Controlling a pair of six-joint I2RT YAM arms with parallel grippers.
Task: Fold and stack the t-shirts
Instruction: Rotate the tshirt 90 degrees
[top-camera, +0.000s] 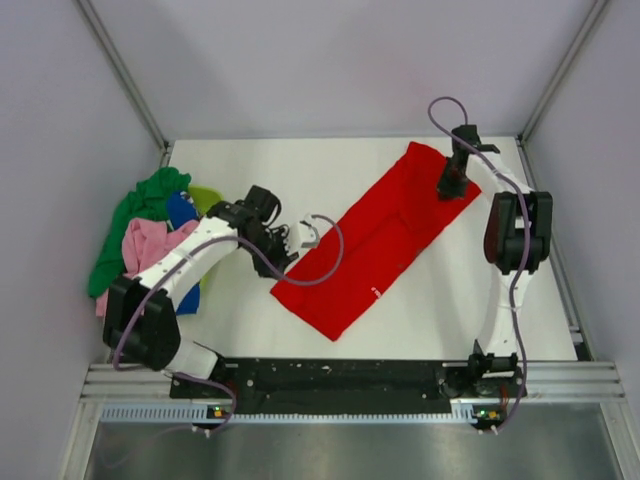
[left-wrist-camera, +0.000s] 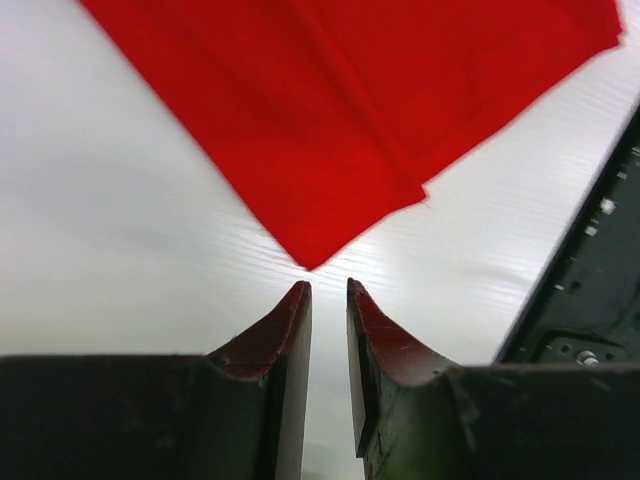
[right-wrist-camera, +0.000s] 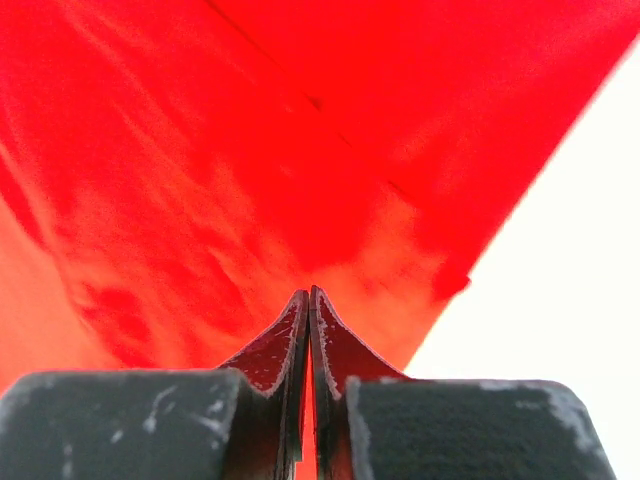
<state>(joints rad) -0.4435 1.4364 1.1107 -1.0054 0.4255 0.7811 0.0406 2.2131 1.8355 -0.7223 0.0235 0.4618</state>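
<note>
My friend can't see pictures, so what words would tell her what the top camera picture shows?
A bright red cloth t-shirt, folded into a long strip, lies slantwise on a white table. The right pincer is over its far end, the left pincer beside its near left edge. A heap of green, pink and blue cloth tees sits at the left.

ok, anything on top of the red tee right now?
Only the right gripper, shut, at the far end of the red tee. It hides the cloth beneath, so a pinch is unconfirmed. Left gripper sits off its edge, its cable looping over.
</note>
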